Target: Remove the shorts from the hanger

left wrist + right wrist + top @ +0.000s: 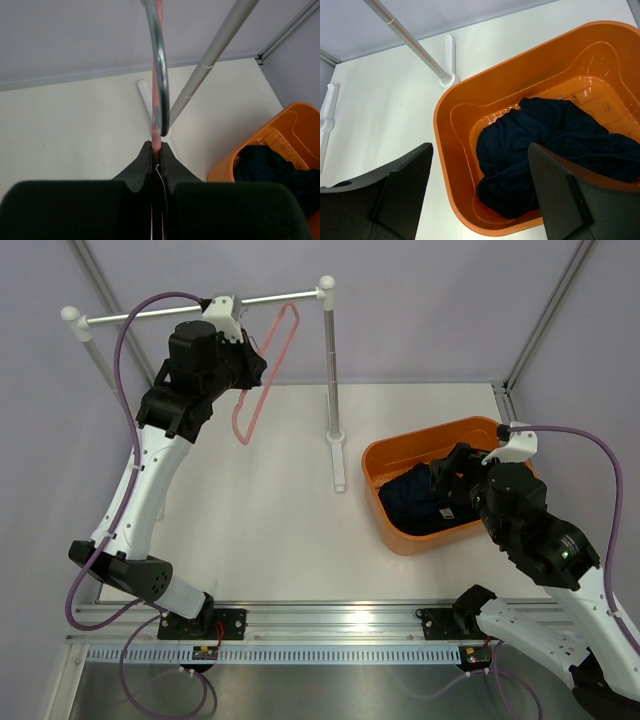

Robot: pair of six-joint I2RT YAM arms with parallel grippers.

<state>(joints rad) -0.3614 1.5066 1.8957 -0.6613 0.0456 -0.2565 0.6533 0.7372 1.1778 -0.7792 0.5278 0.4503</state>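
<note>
The dark navy shorts (432, 498) lie crumpled inside the orange tub (390, 455); they also show in the right wrist view (545, 145) and the left wrist view (267, 165). The bare pink hanger (262, 380) hangs by its silver hook (159, 60) at the rail. My left gripper (245, 365) is shut on the hanger's pink bar (156, 137), just below the hook. My right gripper (450, 470) is open and empty above the tub, its fingers (402, 185) apart over the shorts.
A silver rail (200, 308) on white-knobbed posts crosses the back left; its right post (330, 370) stands on a white foot (338, 455) left of the tub. Grey walls close the back and sides. An aluminium mounting rail (320, 618) runs along the near edge.
</note>
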